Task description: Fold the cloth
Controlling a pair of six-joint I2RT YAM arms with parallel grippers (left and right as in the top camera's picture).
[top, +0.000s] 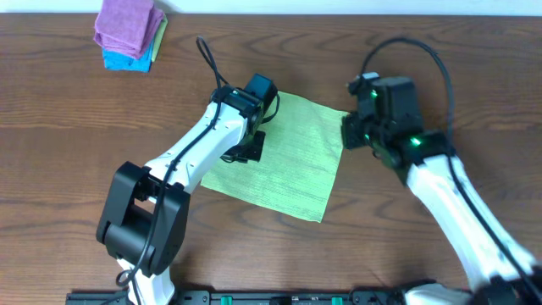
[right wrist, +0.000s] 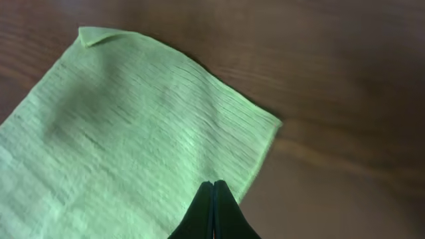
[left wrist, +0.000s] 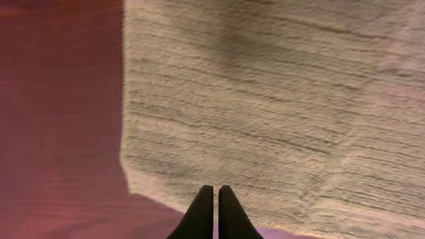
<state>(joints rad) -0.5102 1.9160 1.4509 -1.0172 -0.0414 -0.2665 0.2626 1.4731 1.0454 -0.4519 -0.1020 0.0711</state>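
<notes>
1. Currently the green cloth [top: 292,165] lies flat on the brown surface [top: 76,135], between the two arms.
2. Left pincer [left wrist: 216,194] is closed and empty above the cloth's edge beside a corner.
3. Right pincer [right wrist: 214,189] is closed and empty above the opposite edge.

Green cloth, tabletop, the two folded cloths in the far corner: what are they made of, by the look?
Green cloth: soft towel-like fabric, matte; the wrist views show fine ribbed lines and a stitched hem. Tabletop: dark wood or wood-look laminate with a slight sheen; grain streaks show, but not which it is. Purple cloth and blue cloth: fuzzy matte fabric, perhaps microfibre; too small to be sure.
</notes>
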